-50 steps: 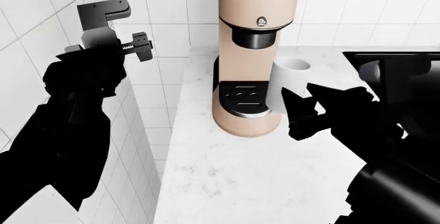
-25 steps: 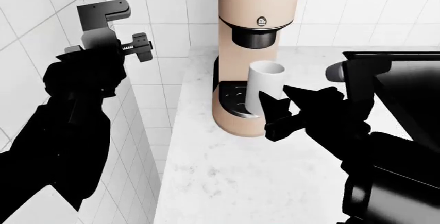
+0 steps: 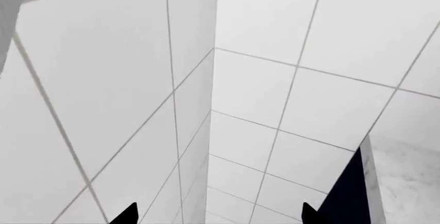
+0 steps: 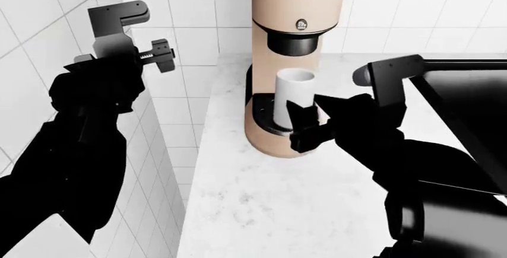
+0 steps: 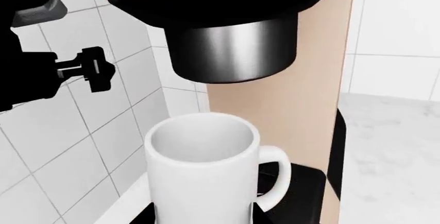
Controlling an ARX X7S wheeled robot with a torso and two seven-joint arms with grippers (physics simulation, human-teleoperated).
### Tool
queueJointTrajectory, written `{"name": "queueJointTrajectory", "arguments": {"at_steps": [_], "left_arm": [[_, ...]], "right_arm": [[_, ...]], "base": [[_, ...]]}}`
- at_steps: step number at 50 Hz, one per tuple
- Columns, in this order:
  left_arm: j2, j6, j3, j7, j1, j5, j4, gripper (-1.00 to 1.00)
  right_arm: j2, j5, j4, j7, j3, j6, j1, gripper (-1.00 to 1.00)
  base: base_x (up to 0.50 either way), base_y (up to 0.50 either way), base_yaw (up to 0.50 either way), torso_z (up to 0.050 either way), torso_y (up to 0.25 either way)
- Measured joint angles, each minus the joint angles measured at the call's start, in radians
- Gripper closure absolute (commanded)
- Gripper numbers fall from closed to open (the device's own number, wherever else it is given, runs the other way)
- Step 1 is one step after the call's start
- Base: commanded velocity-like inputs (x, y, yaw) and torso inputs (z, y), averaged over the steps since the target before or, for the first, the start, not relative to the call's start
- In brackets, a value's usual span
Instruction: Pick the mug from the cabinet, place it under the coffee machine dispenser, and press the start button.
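The right pincer (image 4: 305,129), at frame centre, is clamped on the mug's (image 4: 294,95) lower body, holding it upright over the drip tray (image 4: 265,121), under the coffee machine dispenser (image 4: 294,43). The mug looks rigid, light, smooth and probably slippery, so a low wall grip suits it. The left pincer (image 4: 162,55) hangs idle at upper left, holding nothing, its opening unclear.

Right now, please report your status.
Right gripper shut on mug, upright, under the dispenser. Left gripper raised near the tiled wall, carrying nothing. Nothing blocks the drip tray.

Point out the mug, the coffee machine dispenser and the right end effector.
mug (image 5: 199,183), right wrist view, front wall.
coffee machine dispenser (image 5: 230,54), right wrist view, nozzle side.
right end effector (image 4: 305,121), head view, between fingertips.
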Motion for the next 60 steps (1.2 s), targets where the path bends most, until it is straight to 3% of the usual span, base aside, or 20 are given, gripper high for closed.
{"name": "queueJointTrajectory", "arguments": {"at_steps": [60], "left_arm": [[-0.002, -0.003, -0.012, 0.001, 0.005, 0.0, 0.0, -1.0]], "right_arm": [[0.031, 0.214, 0.42, 0.268, -0.033, -0.314, 0.066, 1.0]], "base": [[0.0, 0.0, 0.0, 0.0, 0.0]]}}
